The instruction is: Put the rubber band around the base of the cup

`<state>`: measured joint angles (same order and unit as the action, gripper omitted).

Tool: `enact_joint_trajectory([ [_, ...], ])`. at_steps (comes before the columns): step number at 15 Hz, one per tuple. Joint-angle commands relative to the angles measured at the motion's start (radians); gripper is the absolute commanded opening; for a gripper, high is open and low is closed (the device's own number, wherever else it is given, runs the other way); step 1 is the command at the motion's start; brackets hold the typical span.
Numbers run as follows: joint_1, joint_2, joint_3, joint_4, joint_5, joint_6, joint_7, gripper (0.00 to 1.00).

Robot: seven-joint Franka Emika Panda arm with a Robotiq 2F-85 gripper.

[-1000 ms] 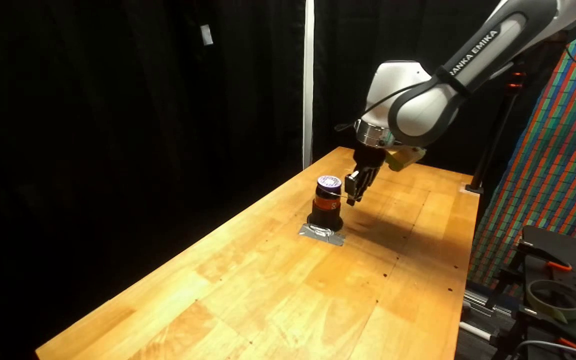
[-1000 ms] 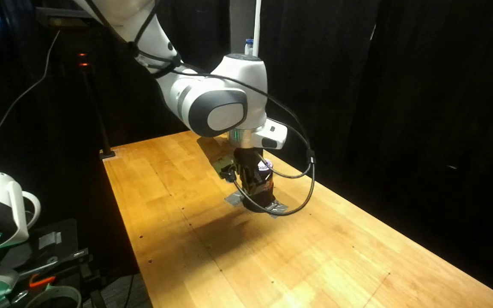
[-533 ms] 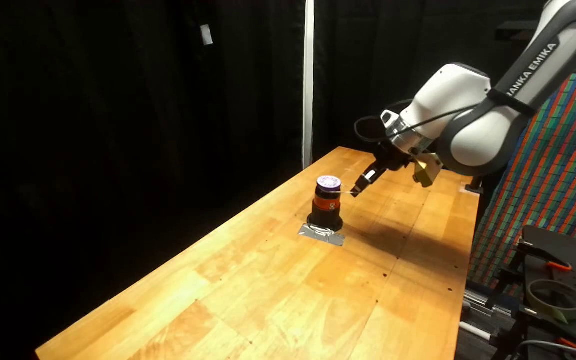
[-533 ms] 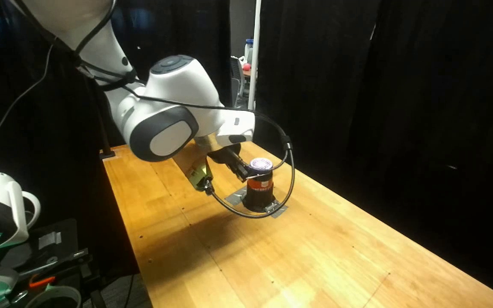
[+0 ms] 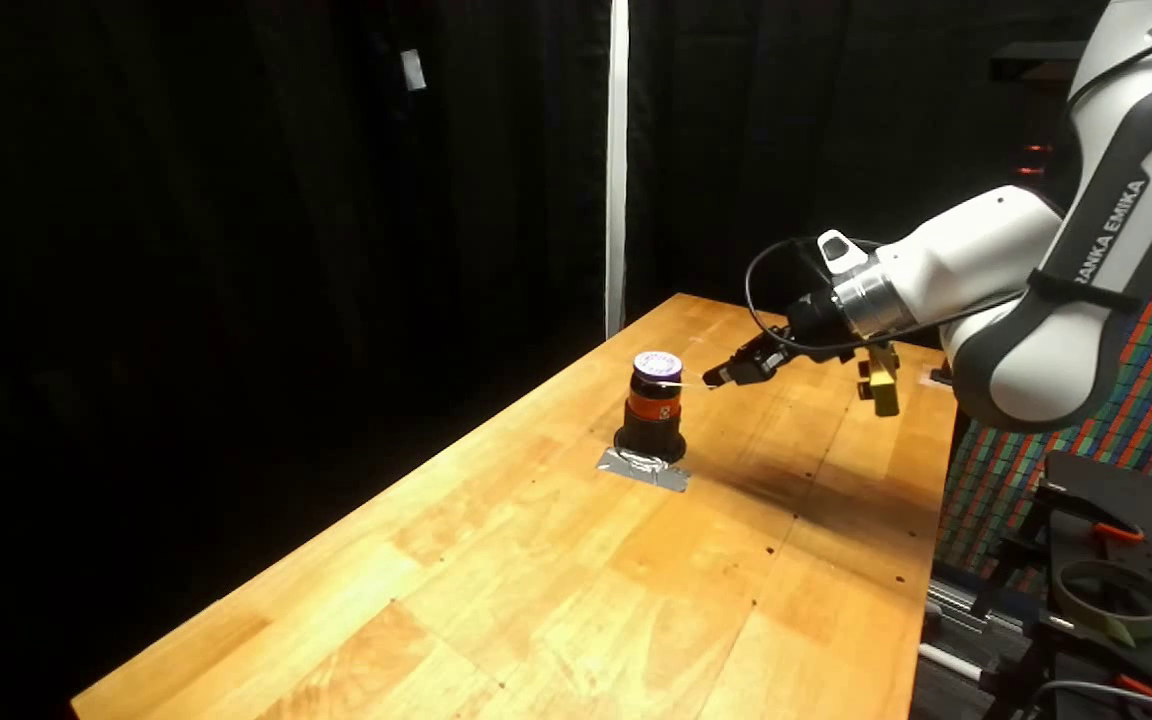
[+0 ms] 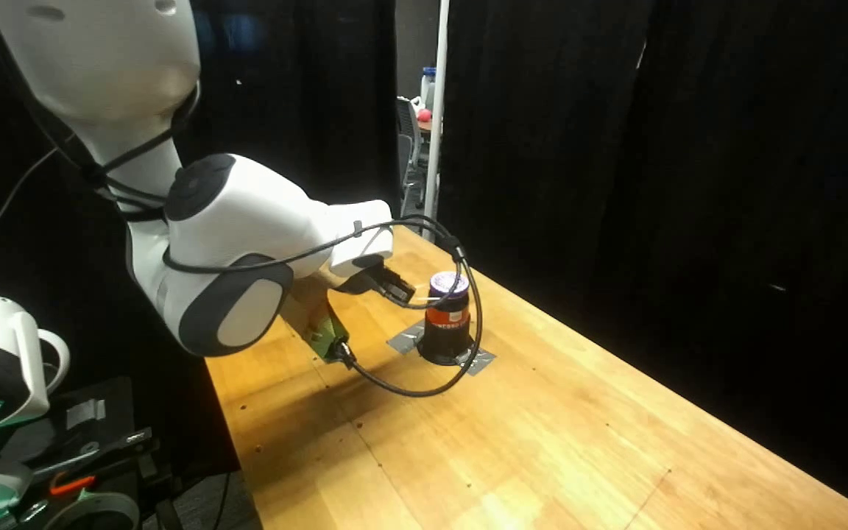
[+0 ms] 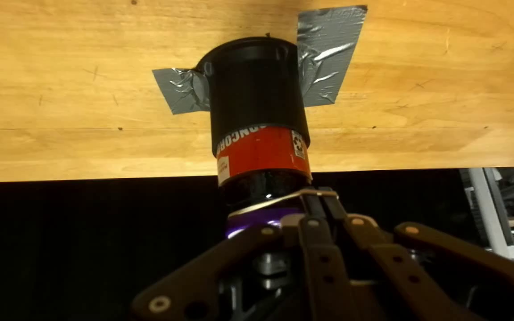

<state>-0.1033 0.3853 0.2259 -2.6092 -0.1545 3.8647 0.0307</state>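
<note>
The cup (image 5: 653, 407) is a dark cylinder with an orange-red band and a purple-and-white top. It stands upright in both exterior views (image 6: 446, 318) and looks upside down in the wrist view (image 7: 257, 98). A pale rubber band (image 7: 263, 205) runs round its upper part, above the orange-red ring, and stretches to my fingertips. It also shows in the exterior views (image 5: 690, 384) (image 6: 427, 298). My gripper (image 5: 714, 379) is tilted, beside the cup's top and apart from it. In the wrist view its fingers (image 7: 324, 200) are close together, with the rubber band looped across their outside.
Grey tape (image 7: 328, 53) fixes the cup's black base to the wooden table (image 5: 556, 600). The arm's cable (image 6: 424, 394) hangs in a loop in front of the cup in an exterior view. A side cart (image 5: 1126, 520) stands beyond the table edge.
My gripper has drawn back from the cup and tilted from pointing down to leaning about halfway to level. The rubber band is stretched from the cup to the fingertips. The cup has stayed in place.
</note>
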Motion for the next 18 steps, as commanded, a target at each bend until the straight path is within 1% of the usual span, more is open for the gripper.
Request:
enact_joint_trajectory([
  [1,0.032,0.079,-0.063,0.002,-0.074,0.146,-0.012,0.08],
  [4,0.044,0.128,-0.086,0.018,-0.1,0.229,-0.017,0.08],
  [9,0.075,0.205,-0.099,0.063,-0.073,0.443,-0.019,0.11],
  [10,-0.003,0.162,-0.017,0.111,-0.069,0.354,-0.036,0.1],
  [11,-0.003,0.174,-0.013,0.123,-0.065,0.359,-0.04,0.11],
  [12,0.015,0.193,-0.026,0.122,-0.061,0.385,-0.044,0.12],
  [13,0.074,0.2,-0.085,0.114,-0.05,0.405,-0.029,0.36],
  [14,0.08,0.175,-0.094,0.1,-0.047,0.334,-0.03,0.37],
  [15,0.09,0.134,-0.107,0.068,-0.028,0.239,-0.029,0.38],
  [16,0.104,0.105,-0.12,0.047,0.001,0.157,-0.036,0.44],
  [18,0.14,0.024,-0.144,-0.013,0.075,0.025,-0.065,0.6],
])
